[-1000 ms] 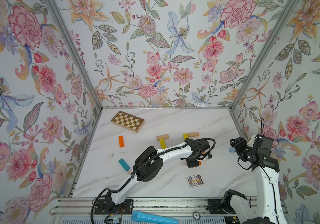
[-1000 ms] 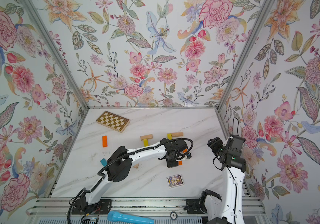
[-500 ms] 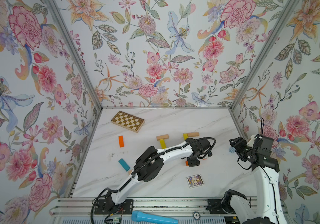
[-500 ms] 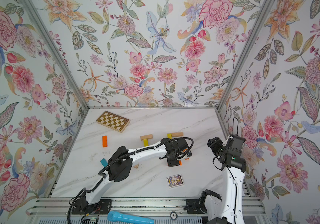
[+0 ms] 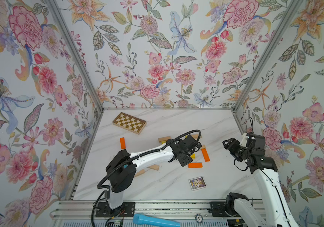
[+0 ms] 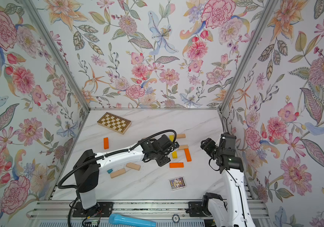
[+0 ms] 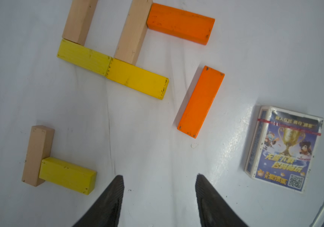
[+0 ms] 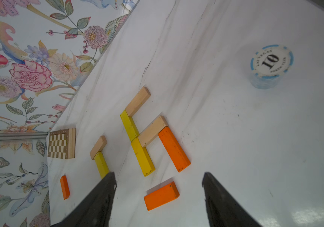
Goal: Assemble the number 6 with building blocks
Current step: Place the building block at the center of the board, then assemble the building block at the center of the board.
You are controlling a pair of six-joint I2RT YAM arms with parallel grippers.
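Left wrist, left gripper (image 7: 159, 175) parted, orange block (image 7: 200, 101) free

Robot lab cell: floral walls (image 5: 157, 59), alu frame (image 5: 73, 51).

The building blocks (image 6: 176, 165) number twelve. There are three orange blocks (image 8: 174, 149) (image 8: 161, 195) (image 8: 65, 187), the last alone at nine o'clock of the cluster. There are three yellow blocks (image 8: 129, 125) (image 8: 143, 158) (image 8: 102, 164). Of five beige blocks, three (image 8: 137, 101) (image 8: 153, 131) (image 8: 98, 147) touch yellows and two (image 6: 133, 166) (image 6: 118, 173) lie at eight o'clock. One teal block (image 6: 109, 171) lies beside those two. There is one chequered board (image 6: 114, 122) at ten o'clock, one card pack (image 6: 177, 183) at six o'clock, one stack of poker chips (image 8: 271, 64) and one blue microphone (image 6: 131, 222).
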